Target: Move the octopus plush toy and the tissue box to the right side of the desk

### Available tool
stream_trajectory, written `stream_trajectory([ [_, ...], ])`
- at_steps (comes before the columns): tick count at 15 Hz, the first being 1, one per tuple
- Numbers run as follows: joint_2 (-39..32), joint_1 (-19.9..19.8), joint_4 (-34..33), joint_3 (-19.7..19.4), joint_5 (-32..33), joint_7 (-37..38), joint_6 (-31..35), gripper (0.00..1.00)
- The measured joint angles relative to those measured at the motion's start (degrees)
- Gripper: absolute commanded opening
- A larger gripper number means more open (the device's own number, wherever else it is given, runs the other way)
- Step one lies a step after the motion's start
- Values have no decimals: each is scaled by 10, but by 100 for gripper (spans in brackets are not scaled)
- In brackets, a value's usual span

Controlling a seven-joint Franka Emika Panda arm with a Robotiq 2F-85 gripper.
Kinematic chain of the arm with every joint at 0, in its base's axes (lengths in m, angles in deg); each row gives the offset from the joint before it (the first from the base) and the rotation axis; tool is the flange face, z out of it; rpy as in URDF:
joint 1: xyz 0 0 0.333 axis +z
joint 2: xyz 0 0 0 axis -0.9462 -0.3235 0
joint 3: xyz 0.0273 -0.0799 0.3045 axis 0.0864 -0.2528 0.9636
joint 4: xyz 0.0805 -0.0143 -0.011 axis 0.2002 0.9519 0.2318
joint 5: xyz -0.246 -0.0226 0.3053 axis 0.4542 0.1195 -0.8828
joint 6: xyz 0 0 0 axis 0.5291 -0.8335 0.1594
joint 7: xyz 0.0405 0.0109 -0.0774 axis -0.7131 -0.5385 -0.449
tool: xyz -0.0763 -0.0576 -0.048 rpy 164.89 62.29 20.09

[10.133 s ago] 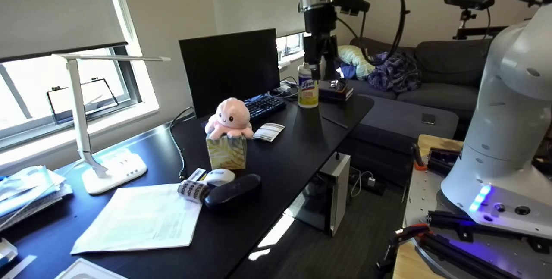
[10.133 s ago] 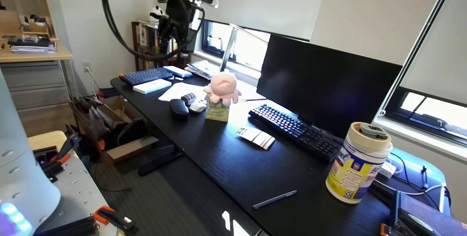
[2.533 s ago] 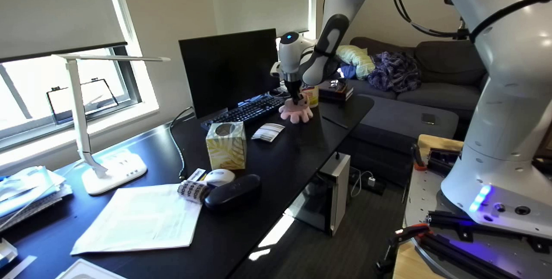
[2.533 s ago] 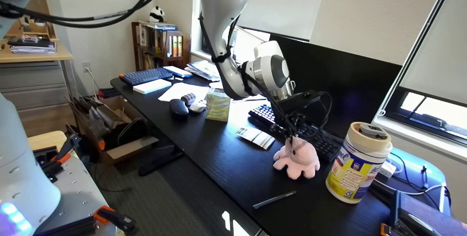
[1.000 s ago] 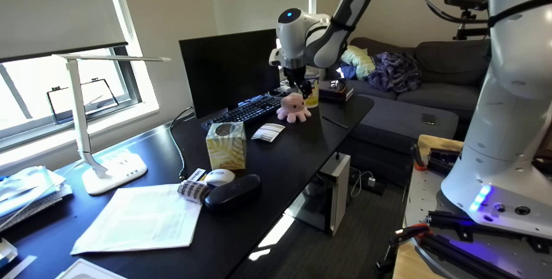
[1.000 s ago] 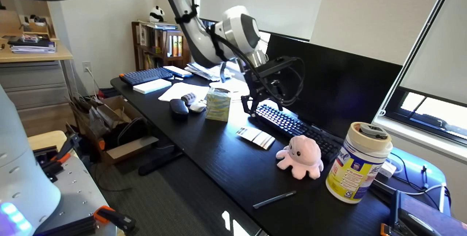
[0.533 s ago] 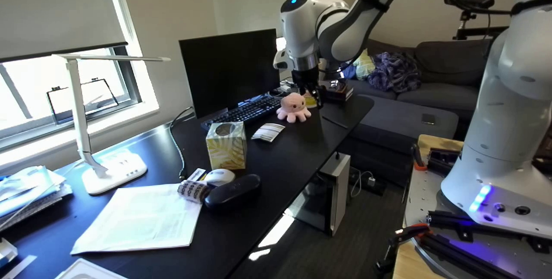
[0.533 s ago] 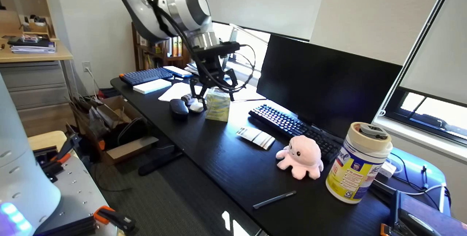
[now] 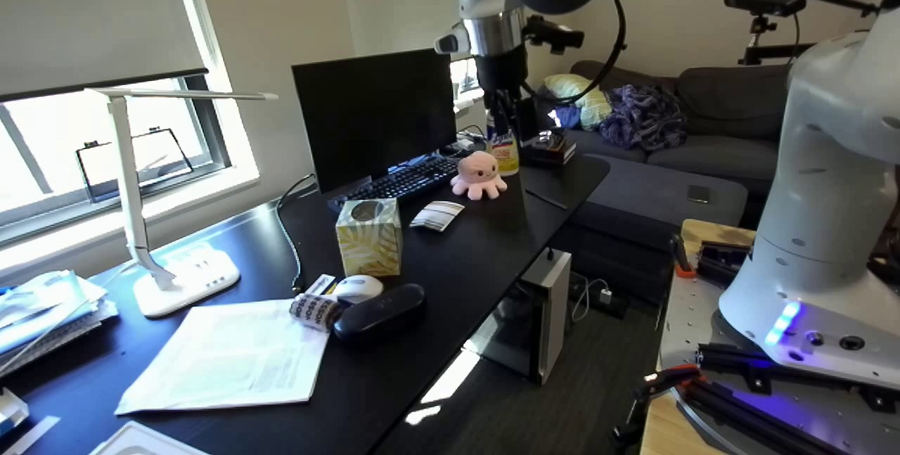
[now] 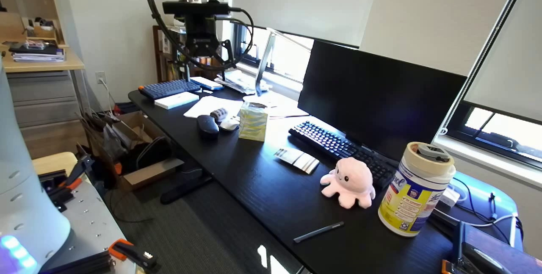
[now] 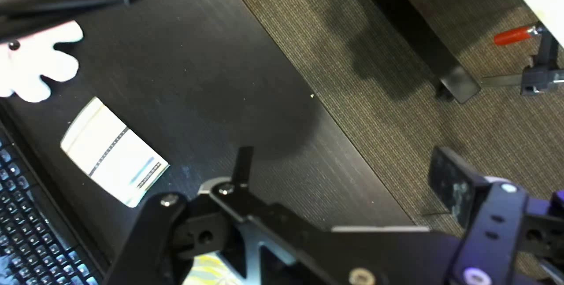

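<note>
Octopus plush toy (image 10: 350, 181), earlier atop tissue box (image 10: 253, 123), now on desk (image 10: 250, 172) farther right, near yellow-labelled canister (image 10: 408, 202); tissue box unmoved. Gripper (image 11: 346, 170) now high, fingers (image 11: 451, 186) spread wide.

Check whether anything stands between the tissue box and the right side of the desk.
A striped card lies between the tissue box and the octopus. A lifted tissue box would likely pass over it. The octopus and the tub beyond it, both on that side, could crowd the landing spot.

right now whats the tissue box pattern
Tissue box: yellow and pale leaf-like pattern, clearest in an exterior view.
</note>
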Motion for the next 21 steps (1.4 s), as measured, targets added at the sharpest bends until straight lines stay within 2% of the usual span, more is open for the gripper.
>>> stream_trajectory([
  [7,-12,-1,-14,-1,-7,9,-10,100],
  [9,-12,-5,-19,-2,-7,53,-22,100],
  [12,-5,-9,-37,-18,-54,82,-17,100],
  [16,-19,-10,-64,-38,-140,99,41,100],
  [20,-102,-17,-117,-34,-151,210,105,100],
  [21,-121,-17,-129,-33,-150,216,106,100],
])
